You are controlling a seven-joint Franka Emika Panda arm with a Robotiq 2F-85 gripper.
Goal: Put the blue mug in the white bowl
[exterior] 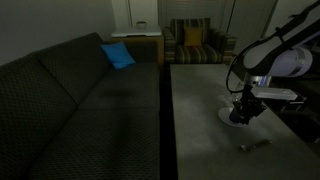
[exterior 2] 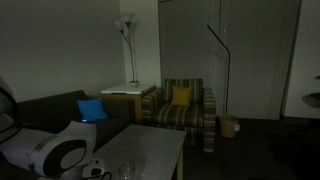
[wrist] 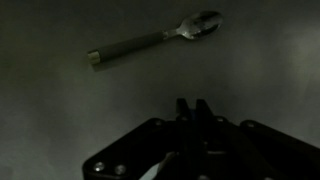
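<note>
In the wrist view my gripper has its two fingers almost together, with a thin bluish strip between them that looks like the wall of the blue mug. The picture is dark. A pale patch at the bottom edge, under the gripper, looks like the white bowl. In an exterior view the gripper hangs low over the grey table, right at the white bowl; the mug is not distinct there.
A metal spoon lies on the grey table, ahead of the gripper; it also shows in an exterior view. A dark sofa with a blue cushion runs beside the table. A clear glass stands near the arm.
</note>
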